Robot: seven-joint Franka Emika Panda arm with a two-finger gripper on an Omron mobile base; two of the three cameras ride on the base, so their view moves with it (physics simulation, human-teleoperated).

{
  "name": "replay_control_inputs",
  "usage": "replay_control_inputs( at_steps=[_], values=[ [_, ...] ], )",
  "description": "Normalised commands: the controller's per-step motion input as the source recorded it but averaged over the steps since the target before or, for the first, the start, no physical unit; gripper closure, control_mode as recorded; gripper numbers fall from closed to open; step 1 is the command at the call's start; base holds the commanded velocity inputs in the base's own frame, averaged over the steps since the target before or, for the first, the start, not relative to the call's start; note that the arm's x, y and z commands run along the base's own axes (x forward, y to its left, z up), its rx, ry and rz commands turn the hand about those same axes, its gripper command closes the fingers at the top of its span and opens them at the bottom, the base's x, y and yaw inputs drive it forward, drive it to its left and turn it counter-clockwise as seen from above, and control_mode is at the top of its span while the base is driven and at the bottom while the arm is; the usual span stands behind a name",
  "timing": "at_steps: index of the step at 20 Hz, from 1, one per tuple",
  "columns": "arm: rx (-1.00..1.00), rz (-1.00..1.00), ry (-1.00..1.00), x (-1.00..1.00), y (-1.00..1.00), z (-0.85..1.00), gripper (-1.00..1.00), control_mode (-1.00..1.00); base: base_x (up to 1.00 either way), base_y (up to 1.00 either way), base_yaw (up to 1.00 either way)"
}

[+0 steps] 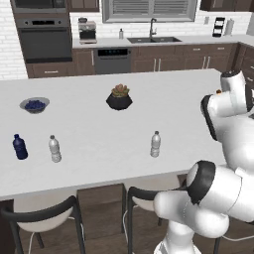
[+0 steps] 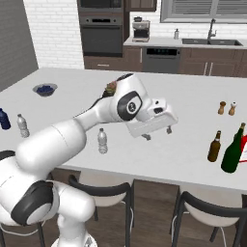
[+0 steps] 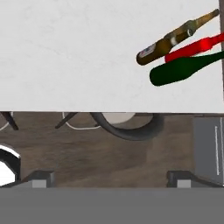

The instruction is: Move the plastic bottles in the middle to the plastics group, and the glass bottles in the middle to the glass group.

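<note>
A small clear plastic bottle [image 1: 156,144] [image 2: 102,141] with a white cap stands alone near the middle of the white island counter [image 1: 99,124]. Far left stand a dark blue bottle [image 1: 20,147] [image 2: 4,119] and another clear capped bottle [image 1: 54,149] [image 2: 22,125]. At the right, near the front edge, an amber-brown glass bottle [image 2: 214,146] [image 3: 170,41] and a dark green wine bottle [image 2: 233,150] [image 3: 183,70] stand close together, with a red bottle [image 3: 197,47] to the right of the green one. My gripper [image 2: 157,133] [image 3: 109,177] hovers open and empty over the front edge, between the middle clear bottle and the glass bottles.
A bowl of blueberries [image 1: 34,104] and a potted plant [image 1: 119,97] sit further back. Salt and pepper shakers [image 2: 226,107] stand behind the glass bottles. Dark-framed chairs [image 1: 44,213] are tucked under the front edge.
</note>
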Motion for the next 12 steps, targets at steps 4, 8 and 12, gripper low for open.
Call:
replay_control_inputs(
  at_steps=[4, 8, 12],
  values=[
    [0.17, -0.1, 0.14, -0.22, 0.76, 0.2, -1.0, -1.0, 0.0, 0.0, 0.0],
    [0.11, -0.2, -0.07, -0.07, 0.86, 0.05, -1.0, -1.0, 0.0, 0.0, 0.0],
    [0.04, -0.24, -0.06, 0.0, 0.93, -0.04, -1.0, -1.0, 0.0, 0.0, 0.0]
  ],
)
